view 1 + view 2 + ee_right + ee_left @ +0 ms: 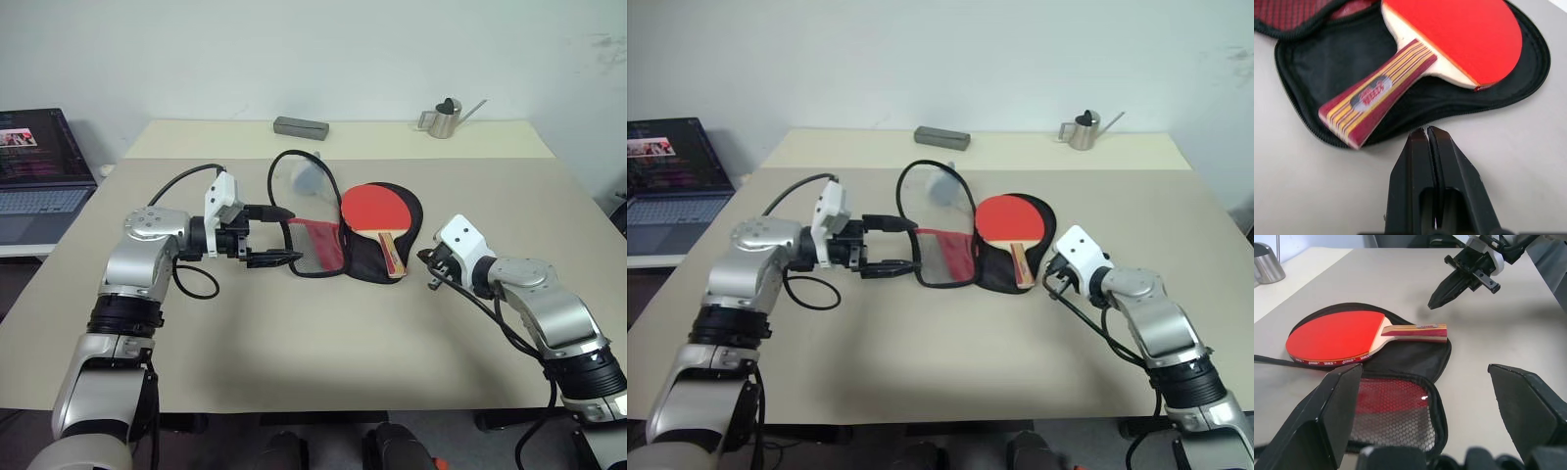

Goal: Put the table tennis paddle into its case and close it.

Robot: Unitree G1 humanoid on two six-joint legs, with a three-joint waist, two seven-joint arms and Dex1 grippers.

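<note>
Status of work: the table tennis paddle (pixel 375 212) lies face up on the black inner half of the case (pixel 404 238), at centre frame in the head views, its striped handle pointing toward the lower edge. The case is unfolded; its red mesh flap (pixel 315 247) lies open to the left of the paddle, touching it at the hinge side. I judge the insertion step essentially done. Folding the flap over and closing the case are not yet done.

My left gripper (pixel 270 235) sits left of centre, fingers spread wide apart, reaching level toward the mesh flap's outer edge; whether a finger touches the fabric I cannot tell. My right gripper (pixel 1427 139) hangs just beside the near rim of the case, close to the handle's butt, fingers pressed together on nothing.

Surroundings: the flap's black rim rises from the case toward the upper centre. A grey rectangular block (pixel 301 126) and a small metal watering can (pixel 443 118) stand well apart along the table's far side. A laptop (pixel 39 171) occupies the left edge.

Obstructions: none lies on the flap's path. The flap's rim, in my judgement, will fold over with it during closing.
</note>
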